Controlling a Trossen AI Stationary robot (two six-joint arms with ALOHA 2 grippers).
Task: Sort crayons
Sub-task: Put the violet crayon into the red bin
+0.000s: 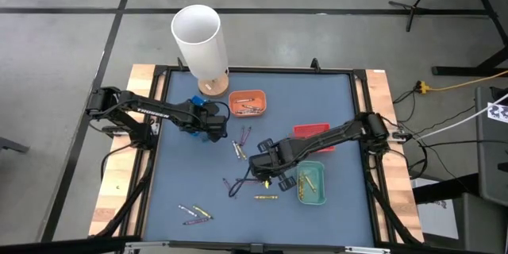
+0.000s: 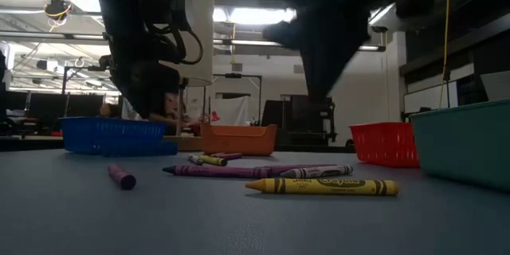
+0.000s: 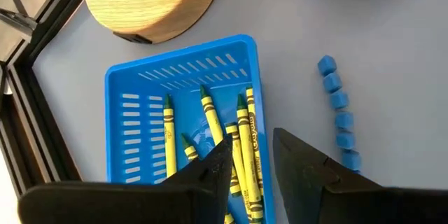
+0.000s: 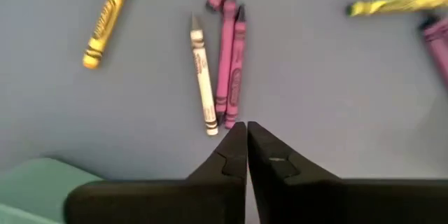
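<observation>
left gripper [image 3: 253, 155]: hovers over the blue tray [image 3: 140, 84] at the left-rear of the worktop [image 1: 333, 111], fingers [image 3: 210, 171] parted a little, nothing between them
right gripper [image 4: 246, 134]: low over the middle of the worktop, just left of the green tray [image 1: 311, 184], fingers [image 4: 227, 155] closed tip to tip, holding nothing
blue tray contents: several yellow crayons [image 3: 241, 133] lying lengthwise
orange tray [image 1: 247, 103]: rear centre, a few crayons inside, colours too small to tell
green tray contents: a few yellowish crayons, hard to make out
red tray [image 1: 312, 131]: right of centre, partly under the right arm, contents hidden
loose crayons, ahead of right gripper: one white crayon [image 4: 203, 84] and two magenta crayons [image 4: 231, 70] side by side, just beyond the fingertips; a yellow one [image 4: 105, 21] apart from them to one side
loose crayons, front: yellow crayon [image 2: 323, 186] nearest the low camera, a long purple one [image 2: 231, 171] behind it, a short purple stub [image 2: 122, 176] off to the left
loose crayons, front-left: small cluster [image 1: 194, 213] near the worktop's front edge, yellow and purple
white cylinder [image 1: 198, 40]: stands on a round wooden base [image 3: 150, 0] at the rear-left, just behind the blue tray
blue beads [image 3: 338, 112]: a short chain on the worktop beside the blue tray
</observation>
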